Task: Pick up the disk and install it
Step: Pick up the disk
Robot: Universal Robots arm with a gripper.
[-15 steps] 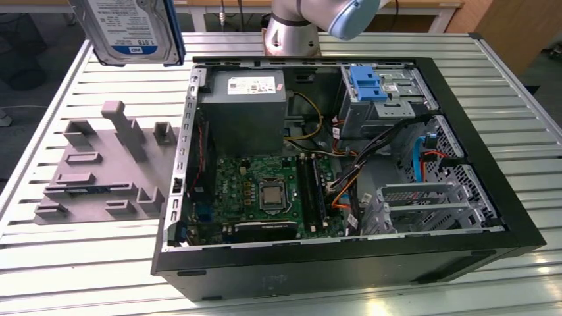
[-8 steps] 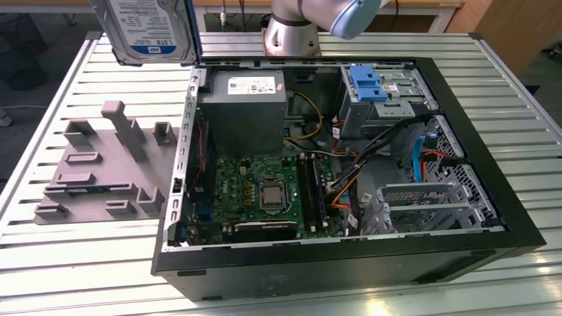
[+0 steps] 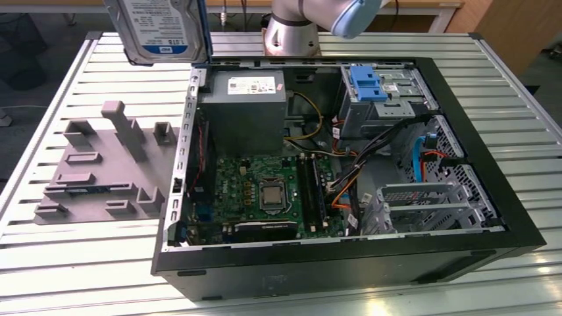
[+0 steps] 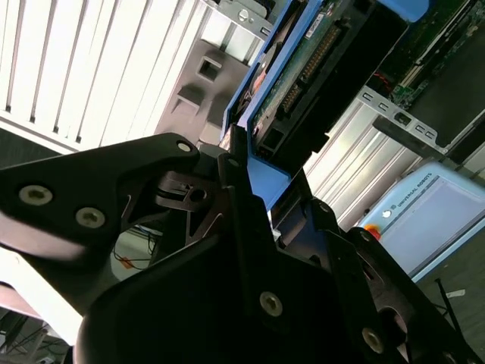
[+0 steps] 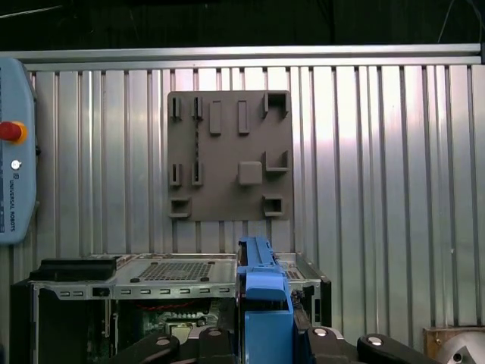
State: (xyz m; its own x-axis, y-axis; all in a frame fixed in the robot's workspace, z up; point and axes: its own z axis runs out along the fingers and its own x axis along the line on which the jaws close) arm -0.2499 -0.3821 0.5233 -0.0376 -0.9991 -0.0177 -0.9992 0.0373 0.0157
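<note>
Disk [image 3: 162, 26], a flat silver hard drive framed in a blue plastic carrier: it hangs upright in the air over the far part of the slatted metal surface [image 3: 79, 263], just off the far corner of the open black computer case [image 3: 351, 263], on the exterior view's left.

I see the black fingers [image 5: 327, 343] clamped on the carrier's edge, one on each side. The gripper [image 5: 261, 334] holds the disk with its long axis running straight out from the fingers.

The blue plastic bracket [image 3: 364, 82] lies flat on top of the metal drive cage in the case toward the exterior view's right. The grey power-supply box [image 3: 241, 105] lies between it and the disk. A grey slotted fixture plate [image 3: 97, 164] rests on the surface beside the case.

Writing: the disk's white-and-blue label faces the exterior camera, and the box bears a white sticker. I leave both unread.
</note>
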